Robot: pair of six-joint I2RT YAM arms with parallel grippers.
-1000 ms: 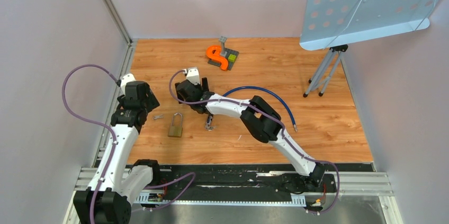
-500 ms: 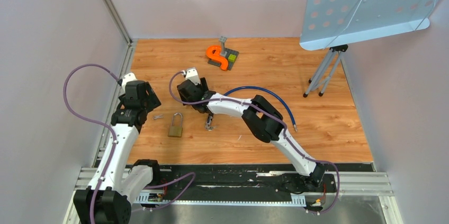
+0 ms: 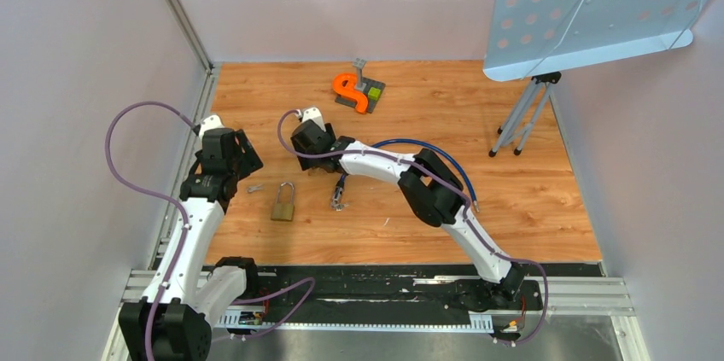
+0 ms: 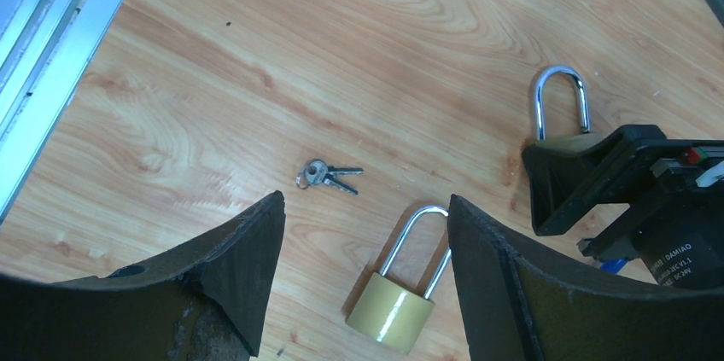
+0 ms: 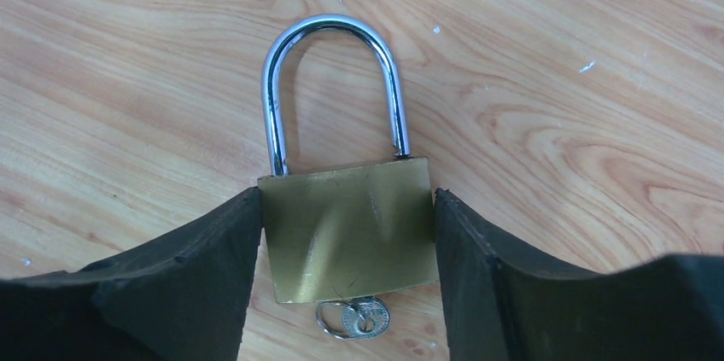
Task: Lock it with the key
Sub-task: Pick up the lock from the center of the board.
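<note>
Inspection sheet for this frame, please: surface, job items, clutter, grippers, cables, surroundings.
Surface: wooden tabletop, faint marks.
Job's things: brass padlock with steel shackle lying free, small loose keys beside it; second brass padlock, key ring at its base.
Clutter: orange curved part on grey base.
Grippers: left gripper open, empty; right gripper closed on the second brass padlock's body.
Cables: purple cables looped along both arms; blue cable on the table.
Surroundings: pale walls; perforated panel on tripod.

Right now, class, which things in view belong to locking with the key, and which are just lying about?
Job: right pincer, gripped padlock, keys at its base, second padlock, loose keys.
Lying about: orange piece, blue cable, tripod, perforated panel.
</note>
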